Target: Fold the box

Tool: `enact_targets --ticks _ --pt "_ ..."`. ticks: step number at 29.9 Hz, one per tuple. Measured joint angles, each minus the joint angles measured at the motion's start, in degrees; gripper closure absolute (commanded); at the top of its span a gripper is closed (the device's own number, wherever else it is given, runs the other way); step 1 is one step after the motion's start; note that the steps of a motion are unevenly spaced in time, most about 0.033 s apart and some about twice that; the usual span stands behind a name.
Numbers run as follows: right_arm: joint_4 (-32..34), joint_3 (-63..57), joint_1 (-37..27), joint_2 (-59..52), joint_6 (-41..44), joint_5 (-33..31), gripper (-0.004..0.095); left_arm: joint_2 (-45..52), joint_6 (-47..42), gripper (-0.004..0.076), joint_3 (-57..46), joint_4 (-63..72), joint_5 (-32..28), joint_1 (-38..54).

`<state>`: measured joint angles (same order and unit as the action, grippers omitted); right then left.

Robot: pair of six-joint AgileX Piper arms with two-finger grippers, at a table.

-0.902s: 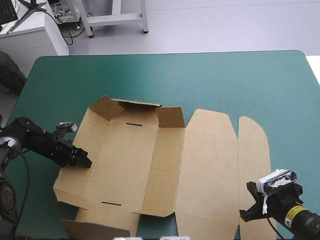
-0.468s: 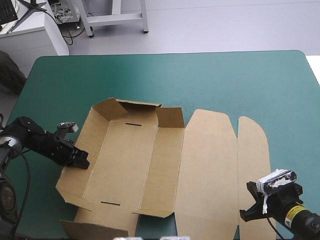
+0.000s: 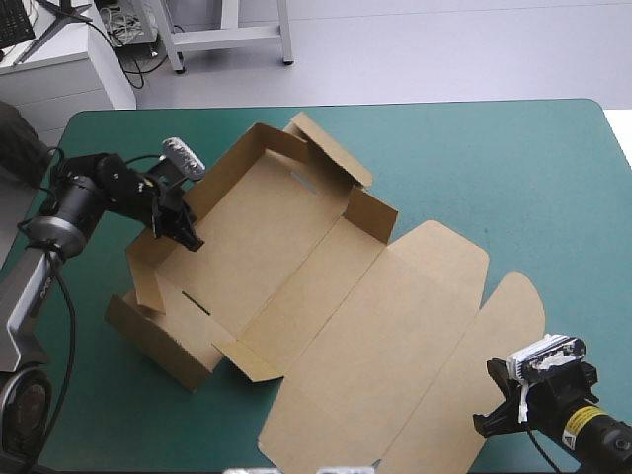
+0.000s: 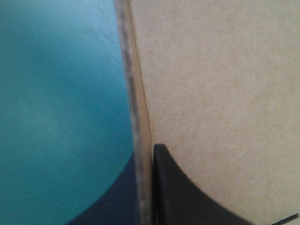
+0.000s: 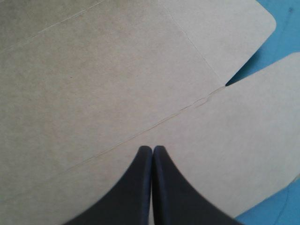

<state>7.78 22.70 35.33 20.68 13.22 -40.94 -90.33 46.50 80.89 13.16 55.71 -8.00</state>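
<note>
Box sprawls askew across the middle of the teal-green surface: the left gripper, fingers clamped on its raised left wall, should fold squarely along the crease, while the right gripper, fingers pressed together empty, could pin the flat lid.

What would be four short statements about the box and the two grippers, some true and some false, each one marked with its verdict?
1. The left gripper grips a raised wall of the box. True.
2. The right gripper stands wide open. False: its fingers meet in one pointed arch, over brown board.
3. The lid panel lies flat on the teal-green cover. True.
4. The box lies square to the table's edges. False: it sits turned at an angle.
</note>
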Motion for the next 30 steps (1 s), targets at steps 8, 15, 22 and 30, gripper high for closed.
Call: enact_targets --ticks 8,15,22,30 --pt "-0.1 0.0 0.0 0.0 0.0 0.0 0.0926 0.0 1.6 0.0734 5.8 -17.9 -4.4 -17.8" --pt "-0.1 0.0 0.0 0.0 0.0 0.0 0.0927 0.0 1.6 0.0734 5.9 -28.7 -4.9 -29.6" --pt "-0.1 0.0 0.0 0.0 0.0 0.0 0.0927 0.0 -0.2 0.0734 4.1 -37.2 -6.7 -37.1" --pt "-0.1 0.0 0.0 0.0 0.0 0.0 0.0927 5.2 -11.5 0.0734 -8.8 -54.3 -14.9 -42.6"
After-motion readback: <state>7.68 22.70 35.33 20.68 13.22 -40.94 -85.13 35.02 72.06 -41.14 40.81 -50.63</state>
